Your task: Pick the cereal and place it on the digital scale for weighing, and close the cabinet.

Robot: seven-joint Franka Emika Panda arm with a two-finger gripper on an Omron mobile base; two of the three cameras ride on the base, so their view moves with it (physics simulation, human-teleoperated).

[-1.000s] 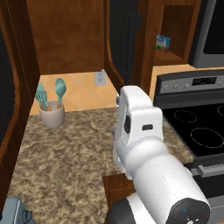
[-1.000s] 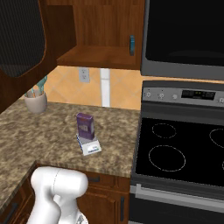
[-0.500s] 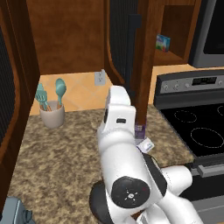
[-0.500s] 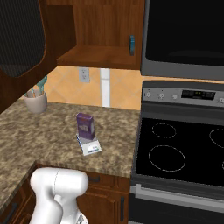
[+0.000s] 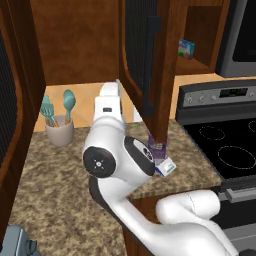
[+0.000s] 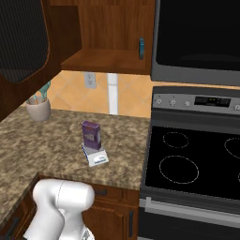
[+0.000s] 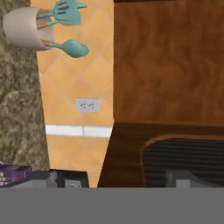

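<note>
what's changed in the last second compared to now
The arm swung up and left over the counter, turning the gripper toward the cabinet door, jaws open, holding nothing. The cereal stayed on the digital scale; the utensil cup didn't move.

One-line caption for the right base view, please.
Purple cereal box stands on the digital scale on the granite counter beside the stove; cabinet door open.

Cereal & digital scale partly hidden behind cabinet door in left base view.
</note>
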